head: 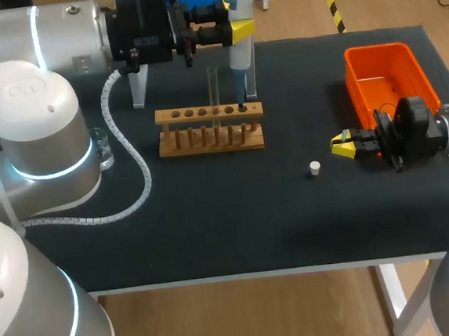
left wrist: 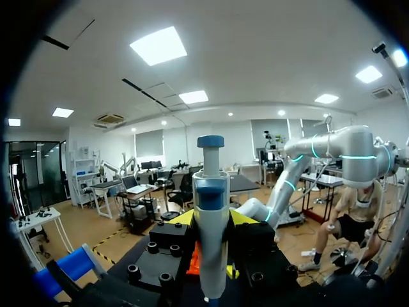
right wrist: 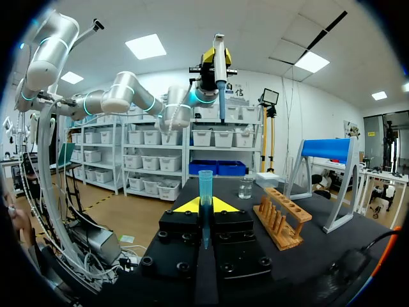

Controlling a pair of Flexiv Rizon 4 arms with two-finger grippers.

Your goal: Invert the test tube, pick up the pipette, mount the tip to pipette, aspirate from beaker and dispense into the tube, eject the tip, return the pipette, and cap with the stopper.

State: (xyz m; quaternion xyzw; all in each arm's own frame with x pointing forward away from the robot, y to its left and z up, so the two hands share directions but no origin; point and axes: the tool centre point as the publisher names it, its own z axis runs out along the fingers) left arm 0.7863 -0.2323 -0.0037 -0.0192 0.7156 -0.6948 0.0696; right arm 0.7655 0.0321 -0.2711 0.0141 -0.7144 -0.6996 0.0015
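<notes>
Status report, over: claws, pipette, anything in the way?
Left claw shut on pipette, held high. Right claw shut on blue tip, near stopper. Test tube upright in rack.

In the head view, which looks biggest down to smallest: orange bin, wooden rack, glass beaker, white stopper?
1. Orange plastic bin and wooden test tube rack: look about alike, so not ranked.
2. Small glass beaker.
3. Tiny white stopper.

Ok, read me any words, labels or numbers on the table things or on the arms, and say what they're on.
Nothing readable on the pipette, pipette tip, test tube rack, orange bin or stopper.
Left arm's joint cap: a raised mark, too faint to read.
</notes>
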